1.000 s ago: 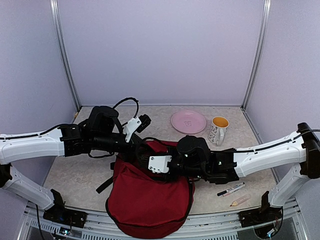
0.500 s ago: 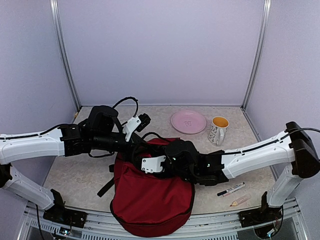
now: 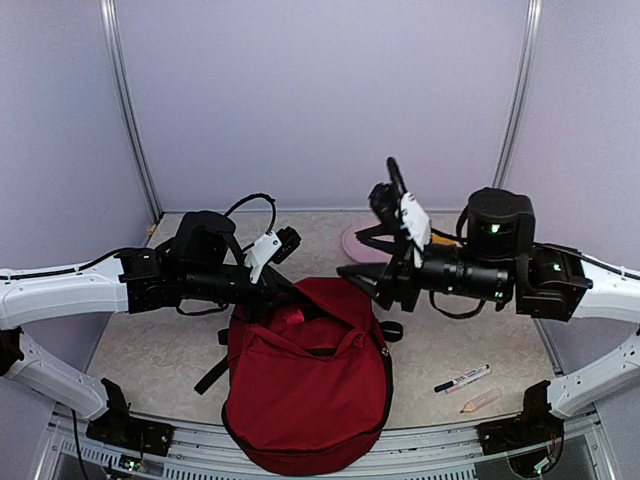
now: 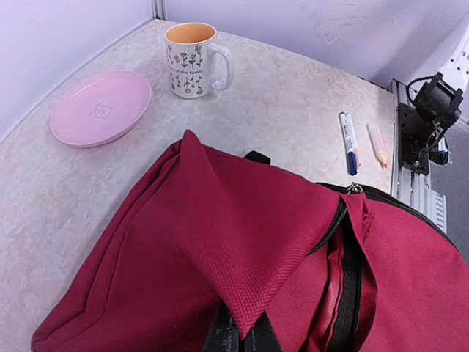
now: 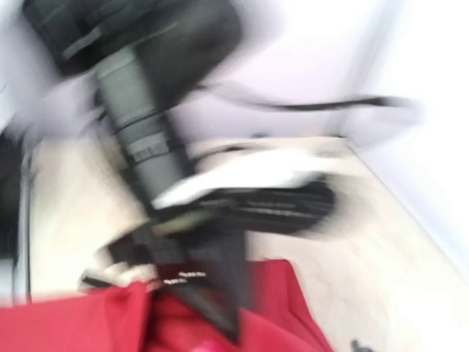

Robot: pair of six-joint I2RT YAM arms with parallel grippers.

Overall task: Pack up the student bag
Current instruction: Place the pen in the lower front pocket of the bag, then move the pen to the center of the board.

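Lavender walls are enclosing the speckled counter (image 3: 140, 350) from above, where the student bag (image 3: 305, 400) is lying at 6 o'clock. The left jaws are nipping its 11 o'clock rim, and the right jaws are hanging in mid-air above its 1 o'clock corner, open. At the left wrist, the jaws are clamping a red fabric fold, with a pink plate (image 4: 99, 106) sitting at 10 o'clock; the right wrist is showing only blur above red cloth.

Left hand (image 4: 240, 339) low, fingers tightly together; right hand (image 3: 362, 285) high in mid-air, fingers apart.
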